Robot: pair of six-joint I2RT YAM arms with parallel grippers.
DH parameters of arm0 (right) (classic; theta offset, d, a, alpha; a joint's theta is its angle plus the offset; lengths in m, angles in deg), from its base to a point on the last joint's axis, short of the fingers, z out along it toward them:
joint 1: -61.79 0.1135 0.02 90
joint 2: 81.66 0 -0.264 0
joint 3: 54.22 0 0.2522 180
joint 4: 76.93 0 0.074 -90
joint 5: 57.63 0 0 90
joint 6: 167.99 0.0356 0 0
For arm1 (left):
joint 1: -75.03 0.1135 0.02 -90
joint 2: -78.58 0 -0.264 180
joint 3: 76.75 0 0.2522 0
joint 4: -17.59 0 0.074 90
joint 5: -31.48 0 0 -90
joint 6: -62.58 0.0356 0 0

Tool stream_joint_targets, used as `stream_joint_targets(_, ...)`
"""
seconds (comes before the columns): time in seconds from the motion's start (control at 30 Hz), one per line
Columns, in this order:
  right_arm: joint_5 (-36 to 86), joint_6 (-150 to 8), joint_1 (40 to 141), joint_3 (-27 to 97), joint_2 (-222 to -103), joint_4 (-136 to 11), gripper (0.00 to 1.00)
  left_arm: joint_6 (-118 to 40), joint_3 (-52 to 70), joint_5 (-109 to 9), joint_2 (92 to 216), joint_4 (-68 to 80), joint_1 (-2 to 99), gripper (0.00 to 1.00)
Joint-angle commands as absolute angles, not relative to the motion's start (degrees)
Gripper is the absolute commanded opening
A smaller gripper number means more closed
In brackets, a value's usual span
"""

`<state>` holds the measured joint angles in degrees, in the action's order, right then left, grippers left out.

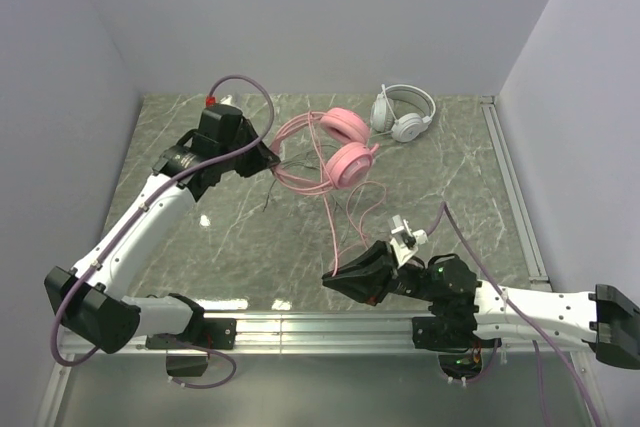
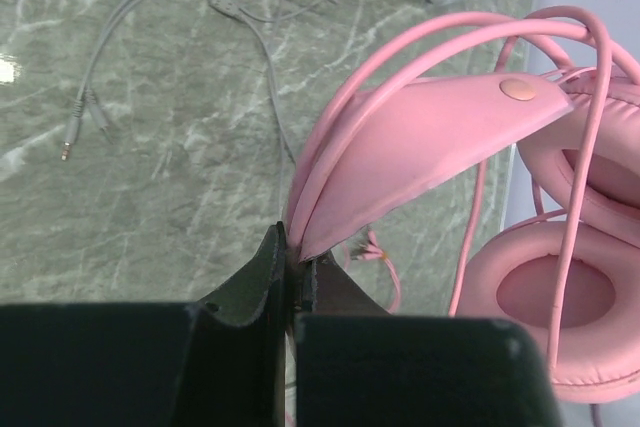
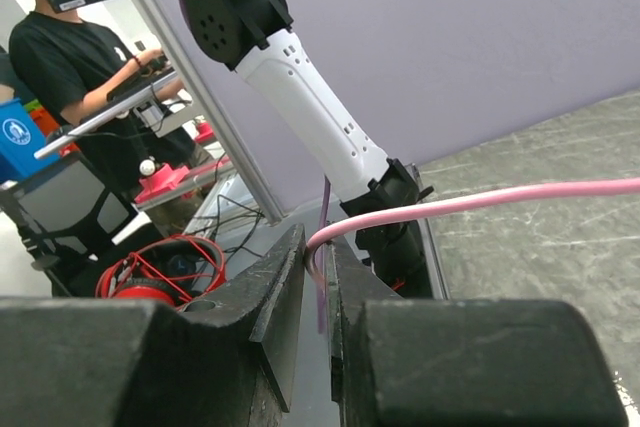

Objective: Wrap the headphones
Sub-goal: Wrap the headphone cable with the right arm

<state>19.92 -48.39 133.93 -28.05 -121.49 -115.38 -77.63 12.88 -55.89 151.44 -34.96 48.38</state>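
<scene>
Where the pink headphones (image 1: 345,147) sit at the rear centre of the marble table (image 1: 230,237), the left gripper (image 1: 270,159) has its fingers pinched on the pink headband (image 2: 430,137). The pink cable (image 1: 334,227) runs forward from the ear cups to the right gripper (image 1: 333,284), whose fingers clamp it near the front rail (image 1: 300,325). The white headphones (image 1: 403,112) rest to the right of the pink set, near the back wall (image 1: 330,17). A thin grey cable (image 2: 180,7) lies loose on the table left of the pink set. Bare tabletop extends rightward to the side rail (image 1: 510,187).
</scene>
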Motion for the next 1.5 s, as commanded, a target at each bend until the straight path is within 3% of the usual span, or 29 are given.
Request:
stream_joint_targets(0.0, 19.71, -47.41, 134.48, -24.55, -119.81, -115.04, 0.21, -78.39, 11.37, -60.35, 149.07, -25.71, 48.58, 0.0)
stream_joint_targets(0.27, 24.19, -46.27, 134.48, -20.95, -118.22, -112.22, 0.18, -78.22, 2.77, -67.65, 144.41, -19.73, 48.49, 0.0)
stream_joint_targets(0.47, 28.93, -47.32, 134.48, -13.49, -118.13, -102.22, 0.17, -75.59, -1.73, -74.94, 141.07, -15.86, 47.26, 0.0)
stream_joint_targets(0.73, 40.42, -51.53, 134.39, 5.04, -120.33, -68.39, 0.1, -69.34, -0.77, -103.22, 139.84, -19.9, 36.11, 0.0)
stream_joint_targets(1.07, 52.5, -60.67, 130.19, 22.81, -129.8, -35.87, 0.02, -64.78, 4.24, -114.49, 142.56, -29.56, 27.68, 0.0)
stream_joint_targets(1.27, 56.09, -66.82, 125.26, 28.01, -135.97, -31.27, 0.0, -61.53, 9.68, -113.81, 147.91, -38.61, 24.94, 0.0)
stream_joint_targets(1.47, 60.84, -73.06, 121.21, 29.16, -140.19, -33.72, 0.0, -55.2, 11.63, -100.02, 151.97, -43.11, 23.88, 0.0)
